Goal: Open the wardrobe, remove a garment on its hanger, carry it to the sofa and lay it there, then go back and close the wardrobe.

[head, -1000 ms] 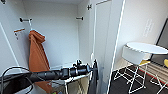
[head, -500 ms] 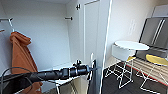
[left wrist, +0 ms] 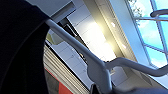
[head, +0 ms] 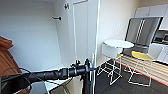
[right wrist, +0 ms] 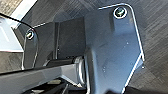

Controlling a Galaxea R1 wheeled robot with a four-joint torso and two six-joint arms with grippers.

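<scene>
The wardrobe point(head: 32, 37) stands open in front of me, its white inside bare on this side and its door point(head: 85, 32) swung out to the right. My left arm reaches in from the left. Its gripper point(head: 86, 68) sits in front of the door's edge, and the black garment point(head: 86, 84) hangs limp below it. Up close in the left wrist view, the white hanger point(left wrist: 100, 70) is held at its neck, with the dark fabric of the garment point(left wrist: 20, 50) draped over one of its arms.
A long orange garment point(head: 7, 62) hangs at the left edge. Right of the door stand a round white table point(head: 118, 43) and white wire chairs with yellow seats point(head: 141, 56), with a steel fridge point(head: 141, 31) behind. Dark carpet point(right wrist: 155, 30) lies under the right arm.
The camera has swung right: the orange garment slid to the left edge, and the table and chairs came toward the middle. The left arm still carries the black garment.
</scene>
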